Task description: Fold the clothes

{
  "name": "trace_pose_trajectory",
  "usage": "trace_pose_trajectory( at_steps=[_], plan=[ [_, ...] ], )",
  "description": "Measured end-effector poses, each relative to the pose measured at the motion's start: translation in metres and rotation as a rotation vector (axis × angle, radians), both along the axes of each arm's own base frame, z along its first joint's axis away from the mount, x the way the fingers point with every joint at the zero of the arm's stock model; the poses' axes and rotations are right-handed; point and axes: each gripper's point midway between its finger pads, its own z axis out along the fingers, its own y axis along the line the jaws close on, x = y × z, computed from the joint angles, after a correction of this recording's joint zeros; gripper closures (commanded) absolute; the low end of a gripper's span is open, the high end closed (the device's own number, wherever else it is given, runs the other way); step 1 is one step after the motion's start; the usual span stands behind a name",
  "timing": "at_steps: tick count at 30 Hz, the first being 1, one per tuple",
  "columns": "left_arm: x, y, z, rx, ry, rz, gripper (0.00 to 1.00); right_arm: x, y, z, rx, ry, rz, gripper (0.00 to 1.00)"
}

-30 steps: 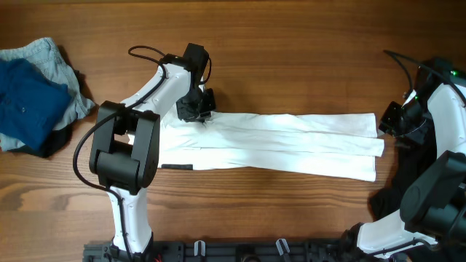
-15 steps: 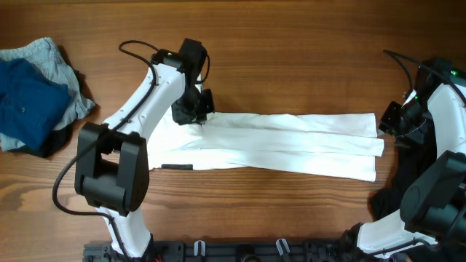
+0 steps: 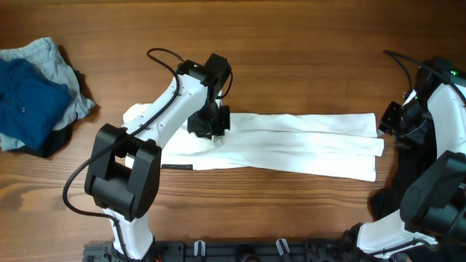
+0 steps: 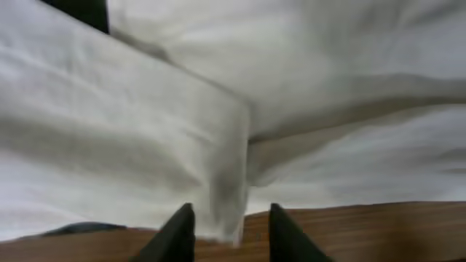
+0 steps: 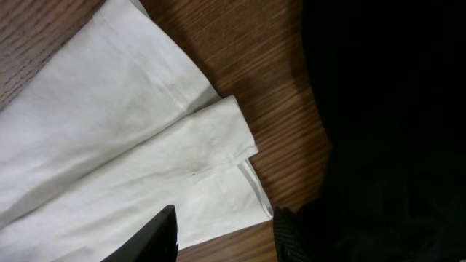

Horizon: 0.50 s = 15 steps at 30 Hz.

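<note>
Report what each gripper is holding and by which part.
Nothing is clamped. The left gripper has its fingers apart astride a folded edge of the white garment; the right gripper hangs open over its end.

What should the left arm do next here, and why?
Probably lift the left gripper clear and reach for the left end of the white shirt. Its jaws stand apart over a fold edge, gripping nothing, and the shirt already lies as a long narrow strip, so a crosswise fold seems due.
</note>
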Motion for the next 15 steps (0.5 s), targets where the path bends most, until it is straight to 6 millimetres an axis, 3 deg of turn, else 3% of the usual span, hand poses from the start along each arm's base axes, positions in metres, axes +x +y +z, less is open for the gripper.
trace_pose_trajectory(
  at_steps=[4, 7, 15],
  plan=[
    [0.019, -0.007, -0.001, -0.033, -0.075, 0.006, 0.44, -0.007, 0.003, 0.000, 0.011, 0.027, 0.003, 0.49],
    [0.027, 0.005, -0.001, -0.023, -0.085, 0.037, 0.44, -0.015, 0.006, 0.001, 0.024, 0.063, 0.008, 0.46],
    [0.049, 0.089, -0.003, 0.053, -0.063, 0.247, 0.42, -0.020, 0.007, -0.008, 0.028, 0.073, 0.020, 0.29]
  ],
)
